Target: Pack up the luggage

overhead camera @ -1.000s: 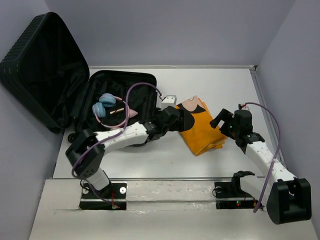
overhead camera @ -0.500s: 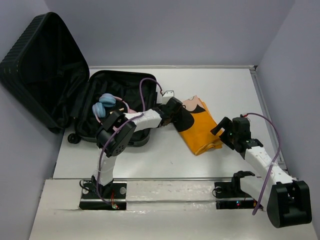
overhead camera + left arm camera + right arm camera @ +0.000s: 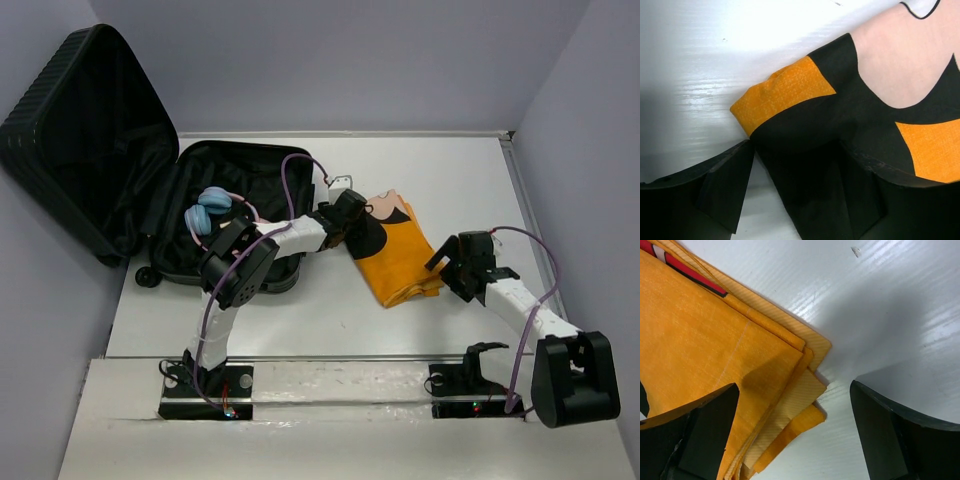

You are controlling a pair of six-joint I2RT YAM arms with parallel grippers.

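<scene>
The luggage [image 3: 80, 130] lies open at the left, its lid leaning on the wall and its lined base [image 3: 255, 180] flat on the table. Blue and pink headphones [image 3: 212, 210] lie in the base. A folded orange shirt [image 3: 405, 260] with black and pink print lies on the table right of it. My left gripper [image 3: 352, 215] is open at the shirt's left corner; in the left wrist view [image 3: 800, 195] its jaws straddle the black and orange fold [image 3: 785, 92]. My right gripper [image 3: 448, 265] is open at the shirt's near right corner [image 3: 700, 335], with the layered corner between its jaws [image 3: 795, 435].
A small white block [image 3: 340, 183] sits on my left gripper's wrist, by the luggage's right edge. Grey walls close in the left, back and right sides. A raised ledge runs along the near edge by the arm bases.
My left arm has folded back at the elbow and its gripper has shifted down onto the shirt's left corner. My right gripper has drawn nearer, to the shirt's near right corner.
</scene>
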